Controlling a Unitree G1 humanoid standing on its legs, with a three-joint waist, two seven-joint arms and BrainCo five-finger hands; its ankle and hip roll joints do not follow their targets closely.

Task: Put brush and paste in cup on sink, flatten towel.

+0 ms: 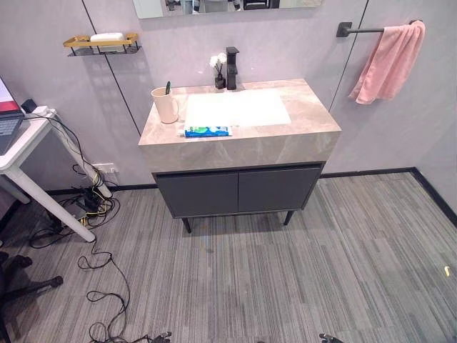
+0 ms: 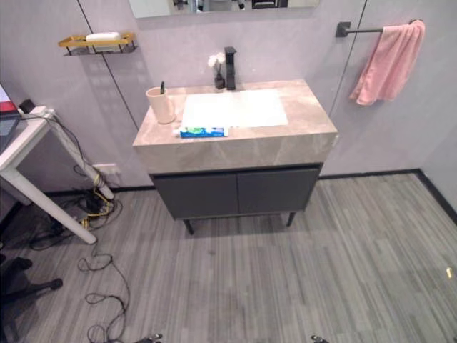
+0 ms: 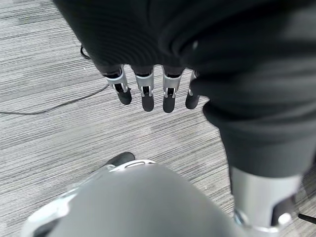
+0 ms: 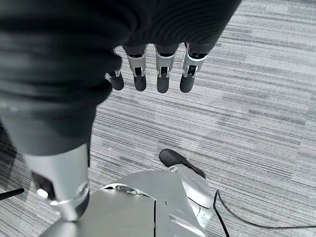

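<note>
No lettering can be read; the print on the toothpaste tube (image 1: 207, 131) is too small.

Cream cup (image 1: 165, 106), blue, green and white paste tube (image 1: 207, 131), pink towel (image 1: 390, 63), beige marbled sink counter (image 1: 300, 136), dark grey cabinet (image 1: 239, 191), grey striped floor (image 1: 300, 279)

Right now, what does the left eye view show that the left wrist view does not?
The left eye view gives the sink with the cup, a brush standing in it, the paste lying on the front edge, and the towel hanging bunched on the wall. The left wrist view gives the left robot hand, fingers straight, above the floor. Both share that grey striped floor.
</note>
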